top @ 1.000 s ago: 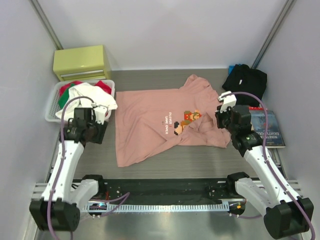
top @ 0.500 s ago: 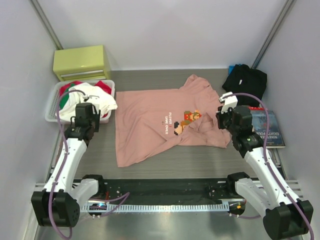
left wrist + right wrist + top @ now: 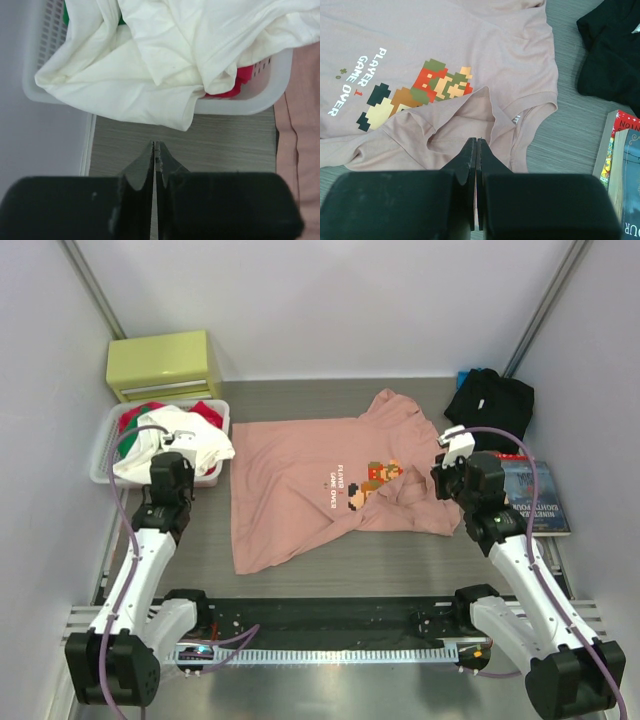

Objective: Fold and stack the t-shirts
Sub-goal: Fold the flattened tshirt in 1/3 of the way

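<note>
The salmon-pink t-shirt [image 3: 310, 490] lies mostly spread on the table, print up, with its right side and sleeve bunched near the collar [image 3: 535, 112]. The black t-shirt [image 3: 488, 397] sits crumpled at the back right [image 3: 610, 55]. My right gripper [image 3: 443, 472] hovers over the pink shirt's rumpled right edge, its jaws [image 3: 476, 142] shut with no cloth between them. My left gripper [image 3: 172, 468] is off the pink shirt's left edge, over bare table just in front of the basket. Its jaws [image 3: 155, 146] are shut and empty.
A white basket [image 3: 105, 455] at the left holds white cloth [image 3: 165, 50] with red and green items under it. A yellow-green box [image 3: 163, 363] stands behind it. Books [image 3: 535, 495] lie at the right edge, next to my right arm.
My left gripper has turned toward the basket, shifted slightly left, and closed its jaws. The right arm and both shirts have not moved.
</note>
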Controlling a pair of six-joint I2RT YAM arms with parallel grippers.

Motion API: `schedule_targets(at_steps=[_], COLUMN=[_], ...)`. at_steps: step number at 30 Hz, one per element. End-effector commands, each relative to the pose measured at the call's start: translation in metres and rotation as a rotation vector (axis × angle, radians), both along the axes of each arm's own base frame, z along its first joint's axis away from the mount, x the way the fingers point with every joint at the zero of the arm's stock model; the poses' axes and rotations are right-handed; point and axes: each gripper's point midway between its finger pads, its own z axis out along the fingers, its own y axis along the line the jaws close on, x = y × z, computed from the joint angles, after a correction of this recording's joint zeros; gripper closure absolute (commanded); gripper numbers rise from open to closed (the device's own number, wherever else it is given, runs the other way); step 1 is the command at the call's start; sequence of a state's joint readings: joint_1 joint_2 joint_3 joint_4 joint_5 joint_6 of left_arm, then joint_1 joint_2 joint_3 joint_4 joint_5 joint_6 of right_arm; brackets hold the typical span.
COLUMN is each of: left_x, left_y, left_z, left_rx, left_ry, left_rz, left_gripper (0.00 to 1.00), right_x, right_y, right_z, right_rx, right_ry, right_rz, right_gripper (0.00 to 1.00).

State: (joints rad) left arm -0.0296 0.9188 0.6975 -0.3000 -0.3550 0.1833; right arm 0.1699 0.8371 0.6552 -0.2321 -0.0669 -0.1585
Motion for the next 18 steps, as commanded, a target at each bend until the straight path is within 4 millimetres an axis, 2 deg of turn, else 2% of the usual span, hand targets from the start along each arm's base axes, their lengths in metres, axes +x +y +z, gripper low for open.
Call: schedule_targets(at_steps=[1, 4, 5, 6, 7, 9, 10, 13, 14, 15, 16, 17, 18], left_x=[0.002, 0.002, 0.003, -0.004, -0.005, -0.018, -0.021, -0.035, -0.038, -0.044, -0.046, -0.047, -0.045], left_y=[-0.004, -0.017, -0.031, -0.041, -0.047, -0.067, -0.069, -0.078, -0.079, -0.084, -0.085, -0.086, -0.088], left_z=[0.022, 0.032, 0.03, 0.022, 0.027, 0.022, 0.03, 0.032, 0.032, 0.031, 0.029, 0.028, 0.027], left_rx=[-0.029, -0.09, -0.13, -0.158, -0.176, -0.209, -0.206, -0.204, -0.207, -0.222, -0.23, -0.242, -0.263], left_ry=[-0.089, -0.098, -0.081, -0.025, -0.022, 0.056, 0.051, 0.108, 0.121, 0.151, 0.165, 0.164, 0.146], left_rz=[-0.018, -0.064, -0.136, -0.185, -0.215, -0.334, -0.36, -0.435, -0.441, -0.468, -0.475, -0.467, -0.458], left_gripper=[1.0, 1.0, 1.0, 1.0, 1.0, 1.0, 1.0, 1.0, 1.0, 1.0, 1.0, 1.0, 1.0], right_x=[0.003, 0.003, 0.004, 0.004, 0.004, 0.004, 0.004, -0.001, -0.006, -0.012, -0.014, -0.027, -0.032], right_y=[0.004, 0.006, 0.006, 0.005, 0.005, 0.005, 0.006, 0.018, 0.03, 0.037, 0.045, 0.057, 0.062], right_z=[0.01, 0.005, 0.004, 0.003, 0.003, 0.003, 0.003, 0.004, 0.002, -0.01, -0.009, -0.023, -0.03], right_rx=[0.02, 0.017, 0.014, 0.011, 0.009, 0.011, 0.009, 0.017, 0.035, 0.048, 0.037, 0.053, 0.052], right_ry=[-0.037, -0.003, 0.001, 0.002, 0.001, 0.002, 0.003, 0.005, 0.025, 0.091, 0.111, 0.21, 0.258], right_rz=[0.015, 0.028, 0.03, 0.028, 0.027, 0.029, 0.034, 0.116, 0.189, 0.236, 0.302, 0.36, 0.392], right_gripper=[0.99, 0.99, 0.99, 0.99, 0.99, 0.99, 0.99, 0.99, 0.99, 0.99, 0.99, 0.99, 0.99])
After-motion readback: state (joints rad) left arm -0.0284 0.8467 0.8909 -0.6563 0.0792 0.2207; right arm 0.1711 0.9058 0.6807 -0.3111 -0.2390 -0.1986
